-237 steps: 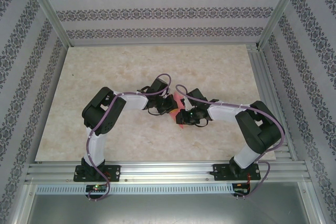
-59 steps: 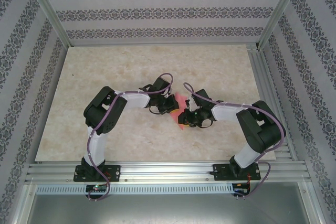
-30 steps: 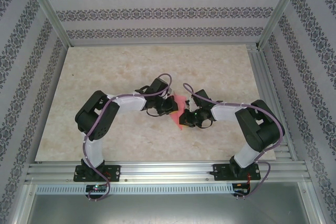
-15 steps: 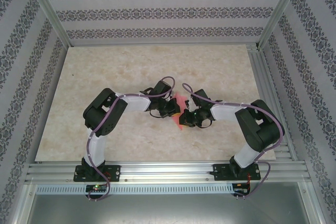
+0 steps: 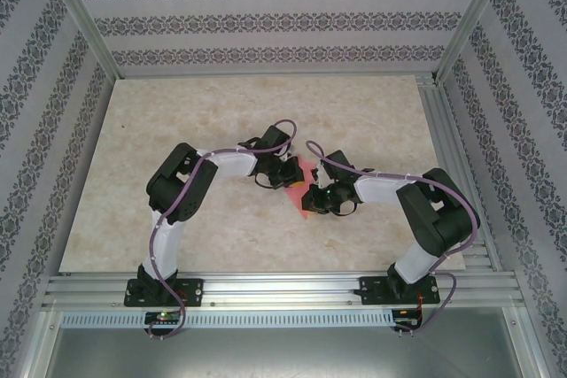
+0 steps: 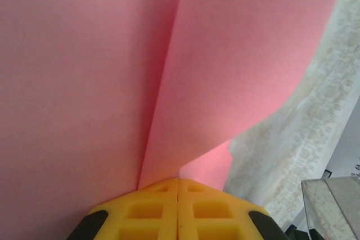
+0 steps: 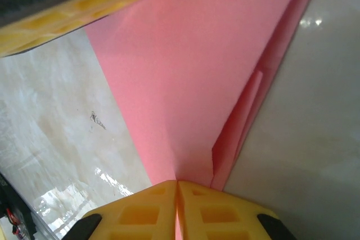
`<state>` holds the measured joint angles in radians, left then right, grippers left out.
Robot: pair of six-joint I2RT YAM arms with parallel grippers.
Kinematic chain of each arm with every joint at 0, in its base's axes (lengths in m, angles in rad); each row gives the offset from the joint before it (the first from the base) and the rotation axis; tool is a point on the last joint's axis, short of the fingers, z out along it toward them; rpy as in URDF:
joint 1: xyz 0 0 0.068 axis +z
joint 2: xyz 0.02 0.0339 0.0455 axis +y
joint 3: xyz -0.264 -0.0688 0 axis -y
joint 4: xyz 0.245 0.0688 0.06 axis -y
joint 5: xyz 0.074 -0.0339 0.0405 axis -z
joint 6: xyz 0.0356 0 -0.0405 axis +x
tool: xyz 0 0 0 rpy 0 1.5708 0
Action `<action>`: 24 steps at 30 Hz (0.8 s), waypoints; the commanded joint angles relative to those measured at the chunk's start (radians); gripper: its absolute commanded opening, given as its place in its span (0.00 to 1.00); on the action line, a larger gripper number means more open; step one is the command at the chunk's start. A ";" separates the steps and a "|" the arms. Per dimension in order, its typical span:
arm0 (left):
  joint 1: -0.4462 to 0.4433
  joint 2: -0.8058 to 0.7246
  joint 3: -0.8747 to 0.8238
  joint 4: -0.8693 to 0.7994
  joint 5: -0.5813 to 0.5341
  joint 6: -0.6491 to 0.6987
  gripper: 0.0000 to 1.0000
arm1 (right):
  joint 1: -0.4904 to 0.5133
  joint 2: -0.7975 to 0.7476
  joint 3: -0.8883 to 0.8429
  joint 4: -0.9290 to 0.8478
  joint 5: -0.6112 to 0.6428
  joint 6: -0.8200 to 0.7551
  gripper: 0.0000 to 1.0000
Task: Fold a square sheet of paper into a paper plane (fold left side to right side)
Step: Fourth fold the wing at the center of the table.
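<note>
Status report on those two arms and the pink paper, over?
Left gripper shut on pink paper sheet. Right gripper shut on it too. Sheet partly folded. Nothing blocking.

A robot test cell of the kind found in a lab. Aluminium frame posts (image 5: 82, 19) and panels of patterned wallpaper (image 5: 266, 24) box in a marble-look tabletop (image 5: 177, 121). A left arm (image 5: 168, 192) and a right arm (image 5: 434, 214) are bolted to a metal rail (image 5: 283, 288) at its near edge

patterned walls (image 5: 266, 19) enclose marbled tabletop (image 5: 177, 112).
</note>
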<state>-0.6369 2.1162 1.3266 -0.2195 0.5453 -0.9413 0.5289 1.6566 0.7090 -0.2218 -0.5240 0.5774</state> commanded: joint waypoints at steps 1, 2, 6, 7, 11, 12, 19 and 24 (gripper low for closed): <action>0.063 0.074 0.063 -0.017 -0.123 0.059 0.09 | 0.026 0.071 -0.057 -0.164 0.108 -0.010 0.11; 0.068 0.084 0.079 -0.028 -0.125 0.067 0.10 | 0.026 0.071 -0.057 -0.163 0.108 -0.008 0.11; 0.090 0.103 0.106 -0.034 -0.121 0.072 0.10 | 0.029 0.070 -0.060 -0.163 0.108 -0.006 0.11; 0.095 0.106 0.111 -0.034 -0.121 0.073 0.10 | 0.029 0.069 -0.061 -0.162 0.108 -0.004 0.11; 0.109 0.119 0.136 -0.038 -0.111 0.075 0.12 | 0.031 0.075 -0.065 -0.157 0.107 -0.003 0.11; 0.112 0.124 0.146 -0.042 -0.110 0.076 0.12 | 0.032 0.076 -0.066 -0.156 0.107 -0.003 0.11; 0.130 0.160 0.237 -0.073 -0.114 0.088 0.13 | 0.037 0.078 -0.071 -0.149 0.106 0.002 0.12; 0.144 0.197 0.314 -0.109 -0.117 0.100 0.13 | 0.038 0.075 -0.074 -0.149 0.107 0.003 0.12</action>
<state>-0.5430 2.2715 1.5925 -0.3241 0.5564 -0.8780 0.5350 1.6615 0.7105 -0.1860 -0.4953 0.5785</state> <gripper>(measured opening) 0.132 0.115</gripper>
